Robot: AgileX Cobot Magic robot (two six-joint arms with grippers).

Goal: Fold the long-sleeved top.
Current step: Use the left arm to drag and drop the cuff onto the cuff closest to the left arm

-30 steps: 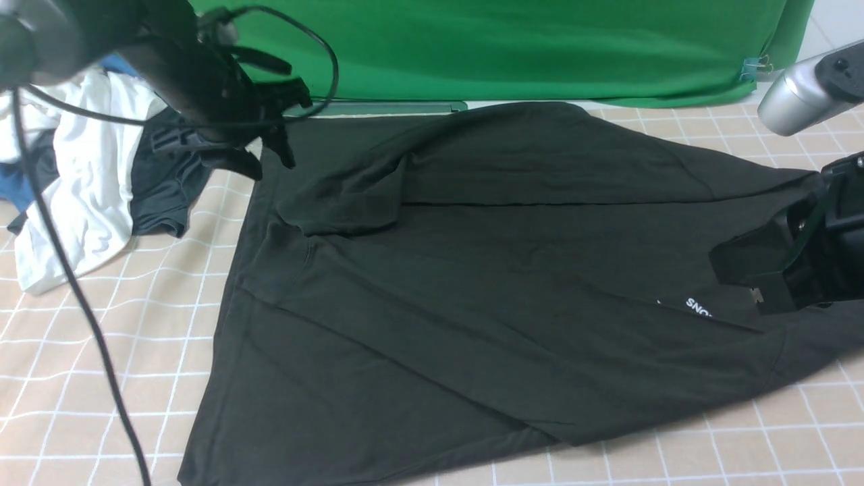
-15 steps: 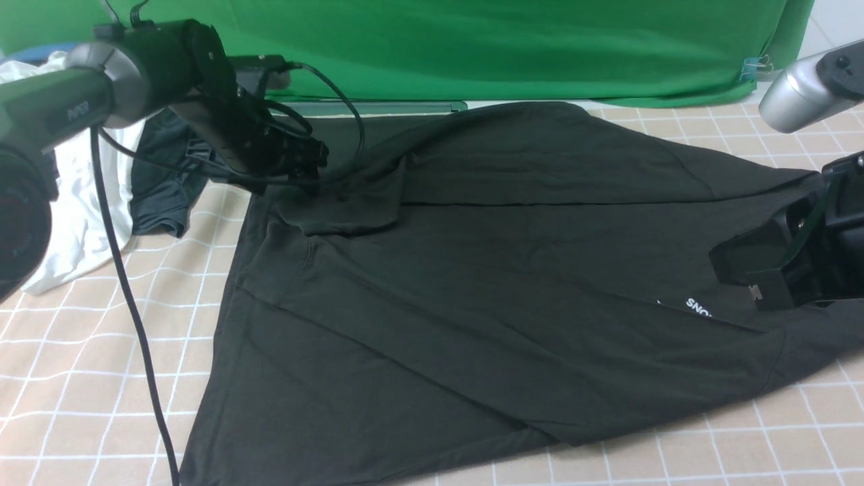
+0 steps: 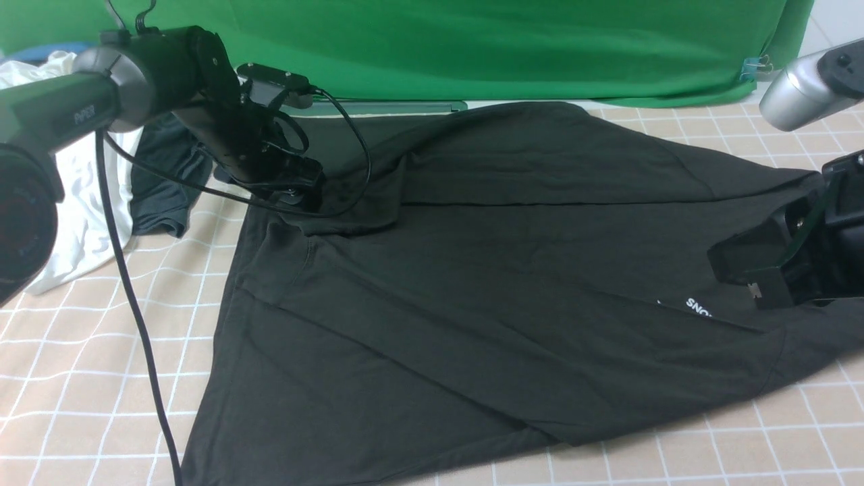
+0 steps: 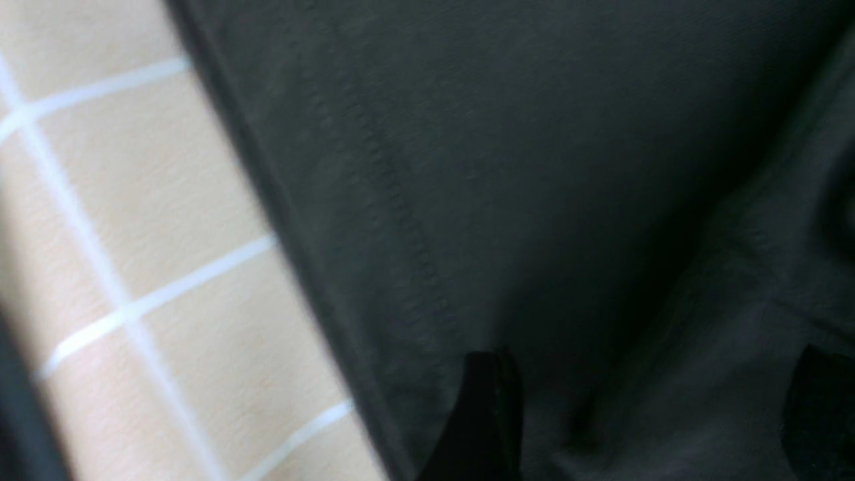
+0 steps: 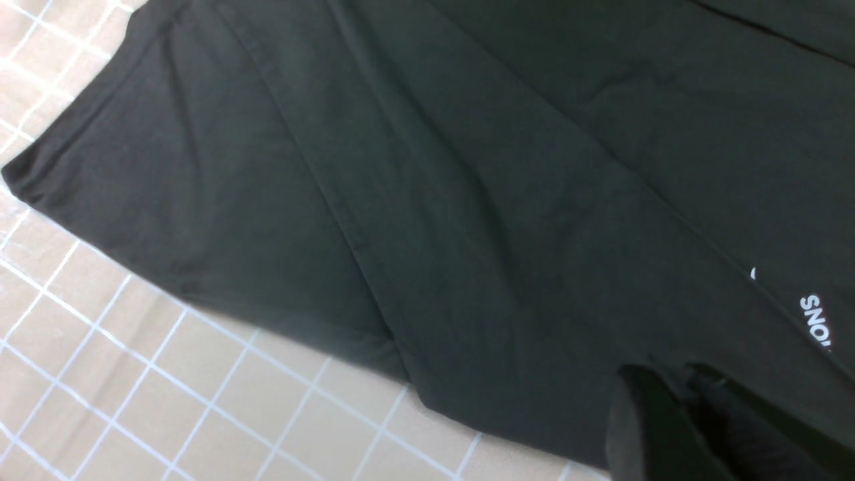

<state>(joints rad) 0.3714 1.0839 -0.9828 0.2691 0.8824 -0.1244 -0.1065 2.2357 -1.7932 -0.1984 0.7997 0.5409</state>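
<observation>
The long-sleeved top (image 3: 486, 290) is black and lies spread over the checked tablecloth, with white letters (image 3: 698, 306) near its right side. My left gripper (image 3: 297, 192) hangs open just above the top's far left part, by a folded-back flap. In the left wrist view its fingers (image 4: 491, 414) stand wide apart over the dark cloth (image 4: 534, 167) with nothing between them. My right gripper (image 3: 749, 277) is at the top's right side; its jaws hang almost together well above the cloth (image 5: 467, 200). In the right wrist view that gripper (image 5: 674, 377) is near the letters (image 5: 818, 321).
A white shirt (image 3: 74, 202) and a dark grey-teal garment (image 3: 165, 196) lie bunched at the far left. A green backdrop (image 3: 472, 47) closes off the back. The left arm's black cable (image 3: 135, 317) hangs down across the tablecloth (image 3: 101, 378).
My left arm has swung down toward the top's far left part, and its jaws have opened wide. The right gripper has stayed where it was.
</observation>
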